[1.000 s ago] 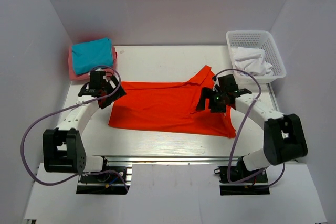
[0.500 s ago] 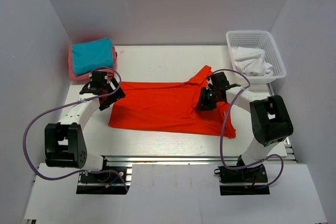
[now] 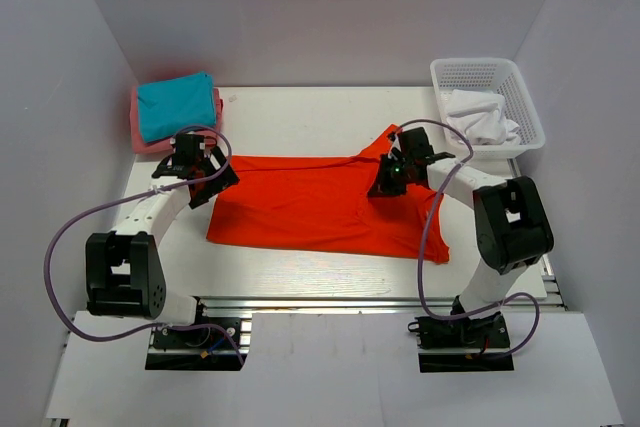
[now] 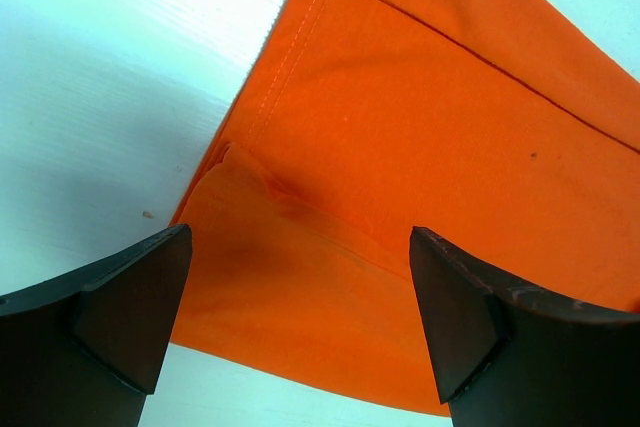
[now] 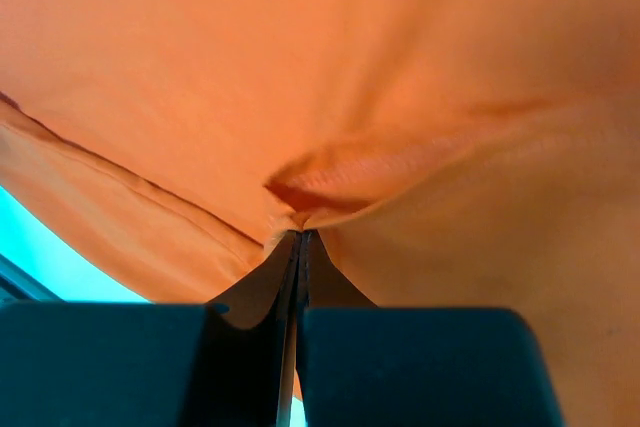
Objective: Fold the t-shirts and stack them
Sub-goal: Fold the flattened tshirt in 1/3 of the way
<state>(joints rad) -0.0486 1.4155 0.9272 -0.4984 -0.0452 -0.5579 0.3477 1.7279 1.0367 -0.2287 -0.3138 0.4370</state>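
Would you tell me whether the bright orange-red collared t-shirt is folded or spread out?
Spread out: the bright orange-red collared t-shirt lies wide across the white table; only a ridge is pinched by the right fingers.

Your orange-red shirt (image 3: 320, 209) lies spread across the table (image 3: 300, 112), collar (image 3: 383, 146) to the right; your left gripper (image 3: 212, 185) sits at its left edge, your right gripper (image 3: 382, 183) down on the cloth just beside the collar. Far left, a folded teal shirt (image 3: 177, 105) rests on a pink shirt (image 3: 143, 139); far right, the white mesh basket (image 3: 488, 68) holds crumpled white shirts (image 3: 480, 117).
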